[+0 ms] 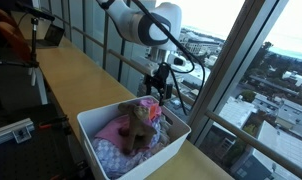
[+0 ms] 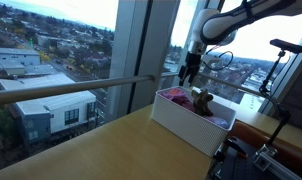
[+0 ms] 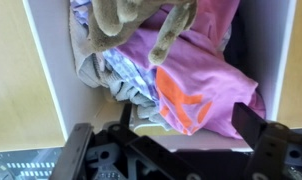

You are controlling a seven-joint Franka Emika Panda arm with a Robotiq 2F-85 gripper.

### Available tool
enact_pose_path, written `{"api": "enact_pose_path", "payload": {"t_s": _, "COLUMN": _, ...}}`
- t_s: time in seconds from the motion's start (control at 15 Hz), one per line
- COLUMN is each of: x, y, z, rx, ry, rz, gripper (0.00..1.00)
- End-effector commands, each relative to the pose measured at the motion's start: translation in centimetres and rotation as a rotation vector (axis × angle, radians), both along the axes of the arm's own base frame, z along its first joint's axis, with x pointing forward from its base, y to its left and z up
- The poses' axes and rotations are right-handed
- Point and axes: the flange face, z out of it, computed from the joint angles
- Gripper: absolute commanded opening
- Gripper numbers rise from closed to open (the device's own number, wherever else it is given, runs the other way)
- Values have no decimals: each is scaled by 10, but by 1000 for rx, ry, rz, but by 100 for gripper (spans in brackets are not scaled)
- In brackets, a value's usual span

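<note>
Overhead, claw [image 1: 159, 89] wide open, empty, above bin [image 1: 87, 140]

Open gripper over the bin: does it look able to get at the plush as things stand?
Probably yes. The gripper hangs open above the bin, and the plush lies uncovered on top of the cloths. Nothing shows between them, and the bin's walls stand off to the sides.
</note>
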Motion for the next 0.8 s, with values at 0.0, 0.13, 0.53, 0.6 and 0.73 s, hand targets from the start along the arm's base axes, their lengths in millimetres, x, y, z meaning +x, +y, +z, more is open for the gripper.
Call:
{"api": "enact_pose_path", "payload": {"t_s": 0.0, "x": 21, "y": -9, "z": -50, "rx": 9, "ry": 26, "rz": 15, "gripper": 100}}
{"api": "enact_pose_path", "payload": {"t_s": 0.13, "x": 24, "y": -16, "z": -80, "rx": 20, "ry": 52, "rz": 8, "gripper": 100}}
{"api": "enact_pose_path", "payload": {"t_s": 0.53, "x": 10, "y": -38, "z": -154, "rx": 34, "ry": 169, "rz": -29, "gripper": 75}}
{"api": "enact_pose_path", "payload": {"t_s": 0.6, "x": 6, "y": -38, "z": -162, "rx": 45, "ry": 188, "rz": -37, "gripper": 72}}
{"api": "enact_pose_path", "payload": {"t_s": 0.73, "x": 1, "y": -27, "z": -165, "rx": 75, "ry": 206, "rz": -54, "gripper": 57}}
